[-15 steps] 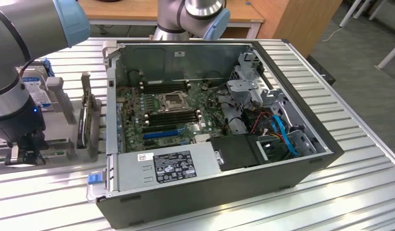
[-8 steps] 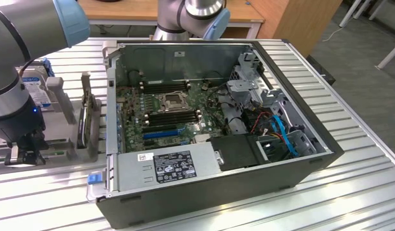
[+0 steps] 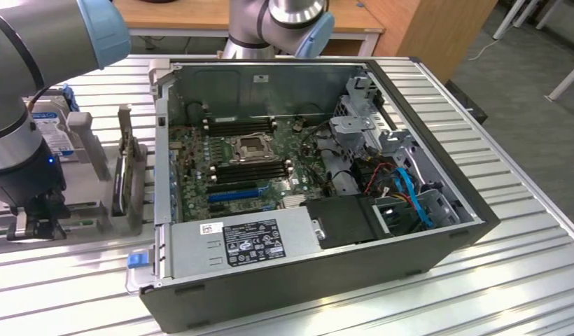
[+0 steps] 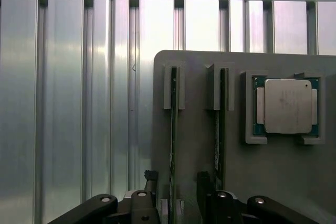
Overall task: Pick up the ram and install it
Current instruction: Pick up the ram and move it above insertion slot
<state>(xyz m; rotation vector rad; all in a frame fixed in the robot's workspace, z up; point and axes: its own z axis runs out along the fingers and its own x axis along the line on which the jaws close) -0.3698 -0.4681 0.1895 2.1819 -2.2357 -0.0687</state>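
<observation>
We see the pincer (image 4: 177, 184) spread wide, its 2 fingers (image 4: 152, 182) standing either side of the ram (image 4: 172, 129) without gripping it; it holds nothing. The ram stands on edge in a slot of the grey holder (image 4: 194, 140), with a 2nd stick (image 4: 221, 124) in the neighbouring slot and a processor chip (image 4: 286, 106) seated beside that. The holder rests on the slatted metal surface (image 4: 79, 103). At the exterior view's left we see the arm (image 3: 16, 126) reaching down beside the open computer case (image 3: 268, 297), whose motherboard (image 3: 198, 164) lies exposed.
</observation>
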